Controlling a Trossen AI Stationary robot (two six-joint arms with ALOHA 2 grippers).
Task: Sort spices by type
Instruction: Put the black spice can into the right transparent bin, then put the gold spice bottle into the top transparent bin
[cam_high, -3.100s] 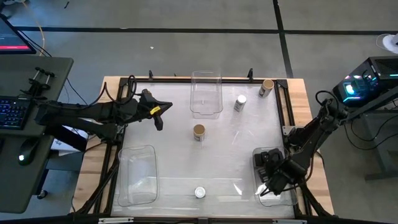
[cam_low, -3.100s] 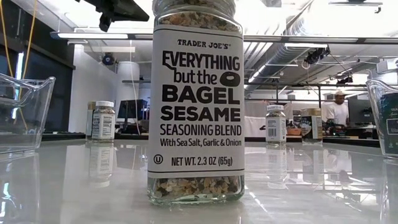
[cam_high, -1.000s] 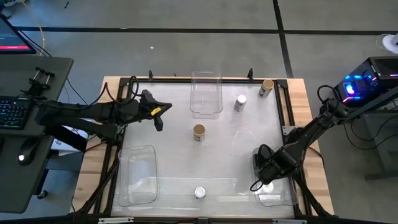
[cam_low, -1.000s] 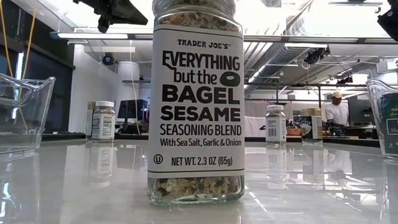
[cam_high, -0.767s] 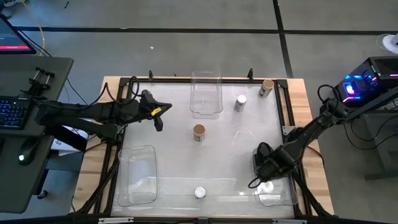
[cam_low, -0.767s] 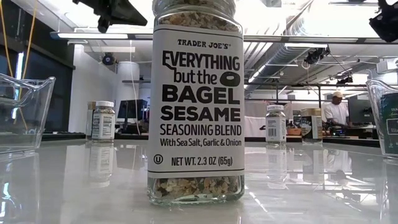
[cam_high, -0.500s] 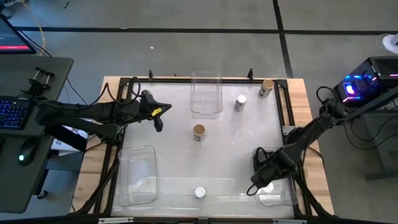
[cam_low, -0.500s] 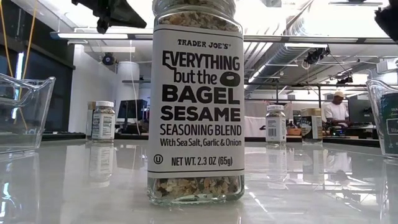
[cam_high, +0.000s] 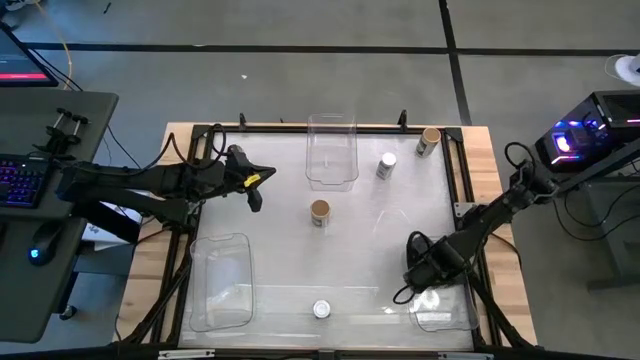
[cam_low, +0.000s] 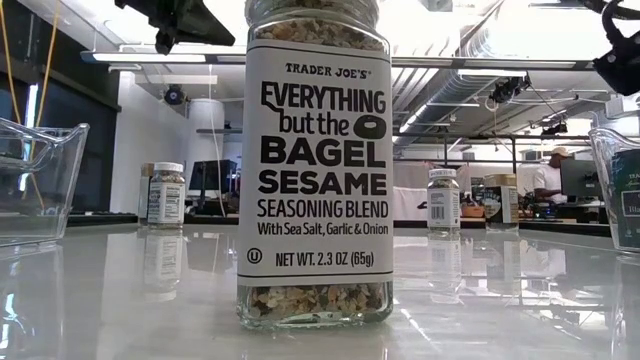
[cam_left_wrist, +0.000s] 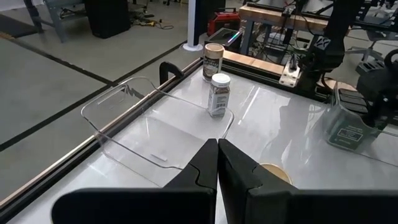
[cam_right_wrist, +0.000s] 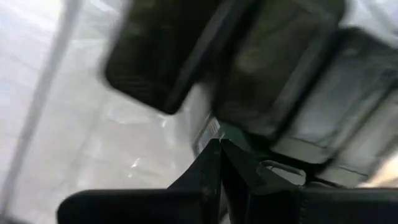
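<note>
A clear Everything but the Bagel jar (cam_low: 316, 160) of flecked seasoning stands near the glossy white table's (cam_high: 370, 240) front edge. Left gripper (cam_left_wrist: 217, 163) and right gripper (cam_right_wrist: 219, 163) are both pressed closed, empty. Bright workshop behind.

Bright overhead ceiling lights (cam_low: 560, 25) wash the room evenly — the glossy white table (cam_high: 380, 225) throws back streaky glare and soft reflections. The right wrist view is smeared with blur; shadows stay faint.

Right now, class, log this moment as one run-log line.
left gripper: shut, waiting near clear empty far bin | right gripper: shut, over bin of black boxes | six jars loose
</note>
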